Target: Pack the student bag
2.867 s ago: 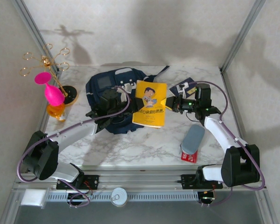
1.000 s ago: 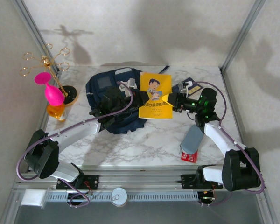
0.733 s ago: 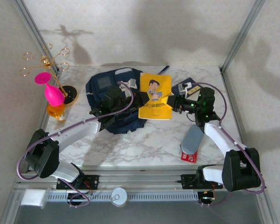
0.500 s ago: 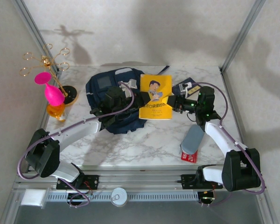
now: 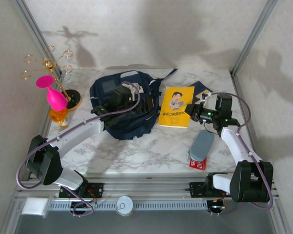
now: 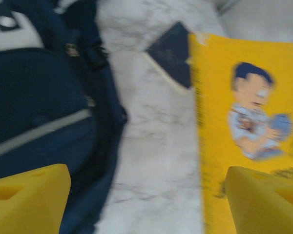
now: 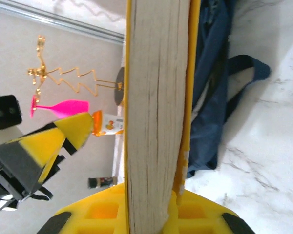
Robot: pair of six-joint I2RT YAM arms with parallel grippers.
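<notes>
Yellow book (image 5: 176,107) beside student bag (image 5: 98,95)

Arms: white links (image 5: 80,134), black joints (image 5: 44,163), purple cables (image 5: 19,173) looped outside. Fingers (image 6: 24,197) yellow, left pair's tips banded dark grey.

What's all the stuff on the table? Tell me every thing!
student bag: one, navy blue, middle-left of table
book: one, yellow, right of bag
booklet: one, dark blue, behind the book
pouch: one, grey, front right
red item: one, red, under pouch
wire stand: one, gold, far left
glass: one, pink, by the stand
bottle: one, orange, below the glass
left gripper: one, yellow fingers, open, over bag
right gripper: one, yellow fingers, shut on book
</notes>
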